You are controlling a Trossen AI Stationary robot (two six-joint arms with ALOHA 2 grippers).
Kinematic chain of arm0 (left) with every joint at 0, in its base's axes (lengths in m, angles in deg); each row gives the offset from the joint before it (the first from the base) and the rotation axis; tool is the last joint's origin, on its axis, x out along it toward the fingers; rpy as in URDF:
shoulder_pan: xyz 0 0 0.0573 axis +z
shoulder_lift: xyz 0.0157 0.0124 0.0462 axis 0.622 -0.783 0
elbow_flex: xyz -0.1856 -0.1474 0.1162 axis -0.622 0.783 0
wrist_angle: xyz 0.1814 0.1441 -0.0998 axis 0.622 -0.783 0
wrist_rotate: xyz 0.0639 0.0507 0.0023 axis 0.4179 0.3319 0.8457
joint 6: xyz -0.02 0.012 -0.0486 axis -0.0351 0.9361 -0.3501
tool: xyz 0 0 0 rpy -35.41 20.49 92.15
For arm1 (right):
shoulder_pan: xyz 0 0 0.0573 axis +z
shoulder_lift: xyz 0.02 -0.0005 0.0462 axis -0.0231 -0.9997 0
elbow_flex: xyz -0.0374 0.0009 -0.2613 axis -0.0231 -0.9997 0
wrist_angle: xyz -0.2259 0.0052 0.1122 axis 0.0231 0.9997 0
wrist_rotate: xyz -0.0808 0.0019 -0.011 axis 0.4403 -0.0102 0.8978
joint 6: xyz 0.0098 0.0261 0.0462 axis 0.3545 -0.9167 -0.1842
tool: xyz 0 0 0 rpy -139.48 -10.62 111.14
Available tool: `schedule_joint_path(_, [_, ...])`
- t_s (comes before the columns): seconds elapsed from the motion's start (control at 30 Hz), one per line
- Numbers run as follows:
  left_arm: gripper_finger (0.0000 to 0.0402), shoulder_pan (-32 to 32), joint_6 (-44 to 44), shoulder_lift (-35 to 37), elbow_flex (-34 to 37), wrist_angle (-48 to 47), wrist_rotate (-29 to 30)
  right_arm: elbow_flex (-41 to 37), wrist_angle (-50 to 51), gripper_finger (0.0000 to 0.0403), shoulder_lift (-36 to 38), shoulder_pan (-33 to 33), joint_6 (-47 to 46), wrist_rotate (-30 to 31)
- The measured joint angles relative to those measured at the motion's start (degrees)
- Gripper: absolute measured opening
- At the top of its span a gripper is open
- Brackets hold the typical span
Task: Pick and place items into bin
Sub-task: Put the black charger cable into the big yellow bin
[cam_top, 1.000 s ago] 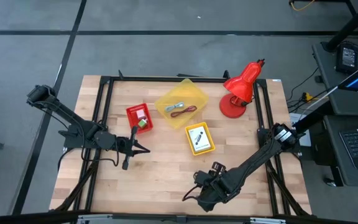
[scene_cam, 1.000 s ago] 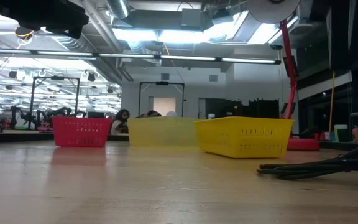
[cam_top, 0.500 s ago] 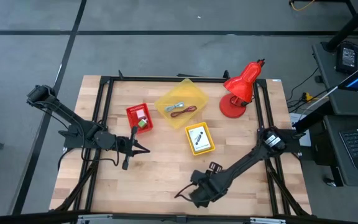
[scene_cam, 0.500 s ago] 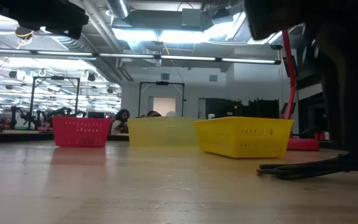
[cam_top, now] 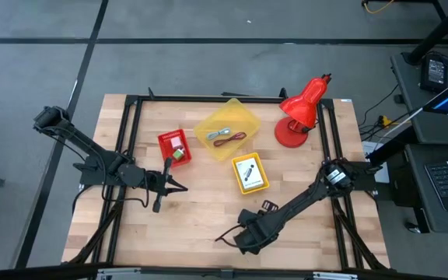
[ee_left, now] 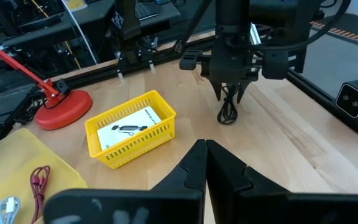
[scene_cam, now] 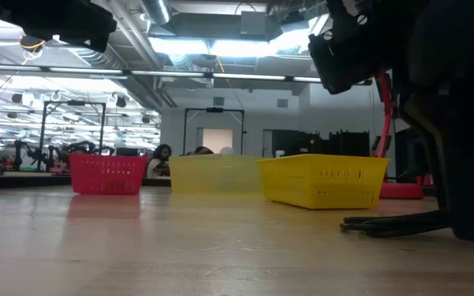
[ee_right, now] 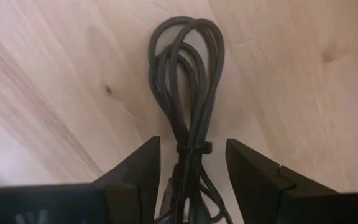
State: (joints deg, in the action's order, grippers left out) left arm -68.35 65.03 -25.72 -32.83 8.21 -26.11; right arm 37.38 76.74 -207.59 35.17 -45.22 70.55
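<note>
**Right end effector straddling black cord at desk front**

You have the black cord (ee_right: 185,93), coiled into a tied loop, lying flat on the bare wood of the desk (cam_top: 201,206) near its front edge, well apart from all three bins. The right end effector (ee_right: 188,165) is directly over it, fingers (ee_right: 135,171) partly open with one either side of the bundle at its tie; you cannot tell whether they touch the cord yet. In the left wrist view the loop (ee_left: 227,114) shows just below that end effector (ee_left: 230,93).

Further back, the small yellow bin (cam_top: 250,173) holds a white printed card. Beyond it, the large yellow bin (cam_top: 228,129) holds a dark red cord (cam_top: 236,139) and a pale blue-grey cord (cam_top: 220,134). The red bin (cam_top: 174,145) to its left holds a pink object and a small green object (cam_top: 179,154).

The left end effector (cam_top: 179,187) waits over the desk's left middle, fingers nearly together, holding nothing. The red desk lamp (cam_top: 300,110) stands at the back right.
</note>
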Motion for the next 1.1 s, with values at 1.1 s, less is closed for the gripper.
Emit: schedule_joint_path(1.1, [0.0002, 0.00, -0.42, -0.02, 0.00, -0.17, -0.02, -0.07, 0.90, 0.0015, 5.42, 0.07, 5.44, 2.27])
